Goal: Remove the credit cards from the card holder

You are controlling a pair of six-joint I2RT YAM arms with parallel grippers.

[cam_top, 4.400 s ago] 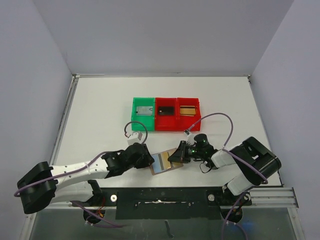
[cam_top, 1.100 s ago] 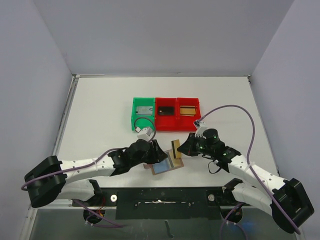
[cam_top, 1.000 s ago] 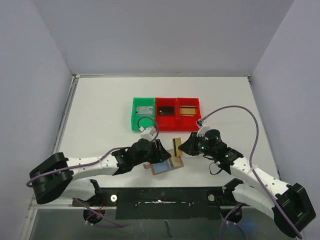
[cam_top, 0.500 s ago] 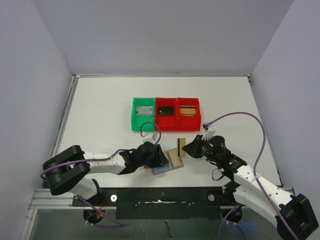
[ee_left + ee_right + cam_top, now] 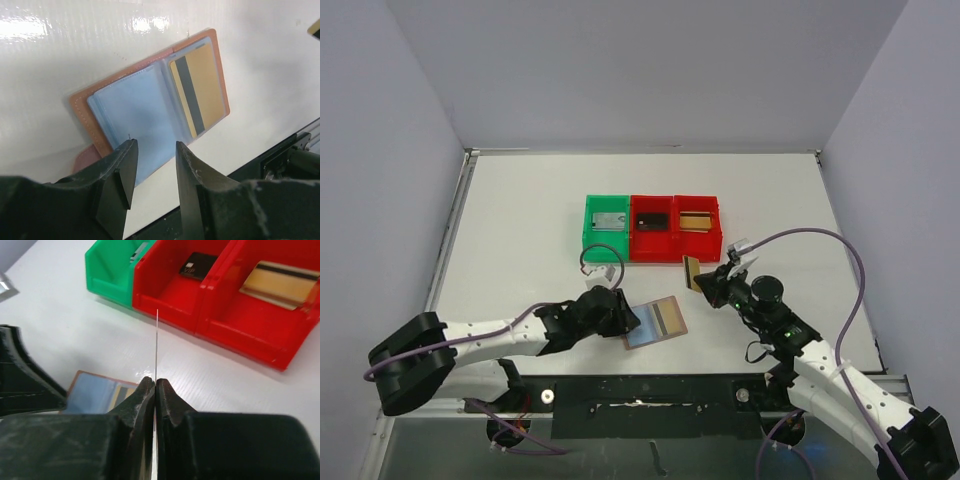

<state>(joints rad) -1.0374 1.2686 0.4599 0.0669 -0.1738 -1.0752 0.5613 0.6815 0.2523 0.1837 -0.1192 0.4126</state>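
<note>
The brown card holder (image 5: 653, 323) lies open on the table, its light-blue lining up, with a gold card with a dark stripe (image 5: 196, 89) in its right pocket. It also shows in the left wrist view (image 5: 150, 100) and the right wrist view (image 5: 95, 391). My left gripper (image 5: 620, 317) is open and empty, over the holder's left part; its gap shows in the left wrist view (image 5: 156, 150). My right gripper (image 5: 708, 285) is shut on a gold credit card (image 5: 692, 272), held up in front of the bins. The card is seen edge-on in the right wrist view (image 5: 156, 340).
A green bin (image 5: 593, 240) and two red bins (image 5: 638, 245) (image 5: 714, 240) stand in a row behind the holder. Each has a card in it: grey, black and gold. A black rail (image 5: 650, 395) runs along the near table edge.
My right gripper has lifted the gold card away from the holder, up and toward the red bins. My left gripper is still at the left side of the holder, which stays open.
</note>
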